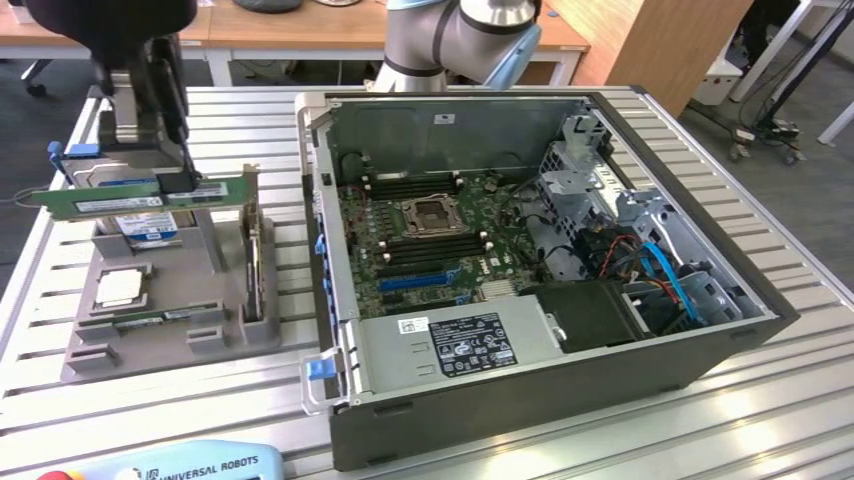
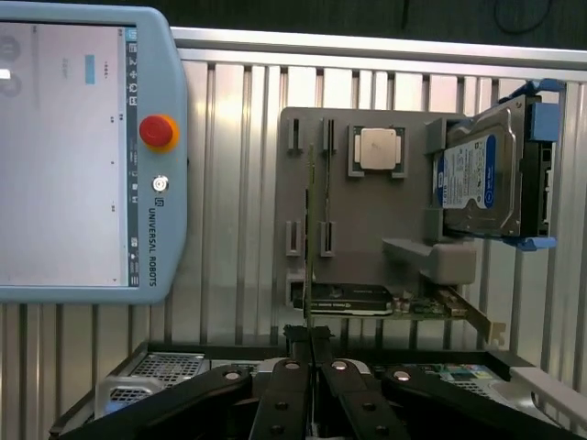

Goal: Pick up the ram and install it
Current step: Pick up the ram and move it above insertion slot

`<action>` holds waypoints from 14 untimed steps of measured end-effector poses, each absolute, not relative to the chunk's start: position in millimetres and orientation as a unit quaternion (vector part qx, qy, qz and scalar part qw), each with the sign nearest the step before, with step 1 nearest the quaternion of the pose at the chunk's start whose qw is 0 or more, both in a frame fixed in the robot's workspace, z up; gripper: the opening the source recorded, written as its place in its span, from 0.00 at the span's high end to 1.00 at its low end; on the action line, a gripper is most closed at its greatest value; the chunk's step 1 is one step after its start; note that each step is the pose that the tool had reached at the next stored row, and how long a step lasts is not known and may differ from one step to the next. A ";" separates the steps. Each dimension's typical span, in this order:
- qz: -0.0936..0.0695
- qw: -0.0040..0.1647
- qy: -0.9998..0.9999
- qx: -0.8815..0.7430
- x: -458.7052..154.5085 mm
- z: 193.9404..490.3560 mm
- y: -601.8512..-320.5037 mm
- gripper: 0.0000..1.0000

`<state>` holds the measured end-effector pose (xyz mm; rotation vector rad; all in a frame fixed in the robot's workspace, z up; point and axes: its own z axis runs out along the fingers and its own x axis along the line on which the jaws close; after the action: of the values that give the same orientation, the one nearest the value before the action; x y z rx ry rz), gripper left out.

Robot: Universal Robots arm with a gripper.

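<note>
Well, ram handling: we judged the ram (image 1: 100,203) light, stiff and thin, yet fragile; its chips and contact edge wanted no squeezing or twisting.
Where to hold: we reckoned the flat faces near mid-length were the safest place to pinch, with the contact edge left free.
Ram look: a long, narrow green board with small black chips and a pale label, lying level in the exterior view; in the wrist view the ram (image 2: 309,229) was edge-on and read as a thin line.
Ram place: at nine o'clock of the computer case (image 1: 534,400), apparently clear above the gray fixture (image 1: 200,330), with the hard drive (image 1: 140,228) just behind it.
Gripper: the gripper (image 1: 176,183) was narrowed down onto the ram near mid-length; in the wrist view its jaws stood almost together around the board's edge.
Fixture: we saw a processor chip (image 1: 120,288) at six o'clock of the ram and an expansion card (image 1: 251,260) standing on edge at four o'clock.
Case: it lay open, with the motherboard (image 1: 427,235) exposed.
</note>
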<state>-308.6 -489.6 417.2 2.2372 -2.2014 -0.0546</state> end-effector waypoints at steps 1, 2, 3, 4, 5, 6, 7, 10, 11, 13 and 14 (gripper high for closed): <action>-0.017 0.001 -0.701 0.713 -306.0 417.1 -489.6 0.89; -0.017 0.001 -0.701 0.713 -303.4 417.2 -489.6 0.89; -0.017 0.001 -0.701 0.713 -300.5 417.1 -489.6 0.89; -0.017 0.001 -0.701 0.713 -297.8 417.2 -489.6 0.89; -0.017 0.001 -0.701 0.713 -295.1 417.2 -489.6 0.89; -0.017 0.001 -0.701 0.713 -292.3 417.2 -489.6 0.89; -0.017 0.001 -0.701 0.713 -289.3 417.2 -489.6 0.89; -0.017 0.001 -0.701 0.713 -279.8 417.1 -489.6 0.89; -0.017 0.001 -0.701 0.713 -276.6 417.2 -489.6 0.89; -0.017 0.001 -0.701 0.713 -270.2 417.2 -489.6 0.89; -0.017 0.001 -0.701 0.713 -267.1 417.2 -489.7 0.89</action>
<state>-267.1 -489.7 417.2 2.2376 -2.2015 -0.0541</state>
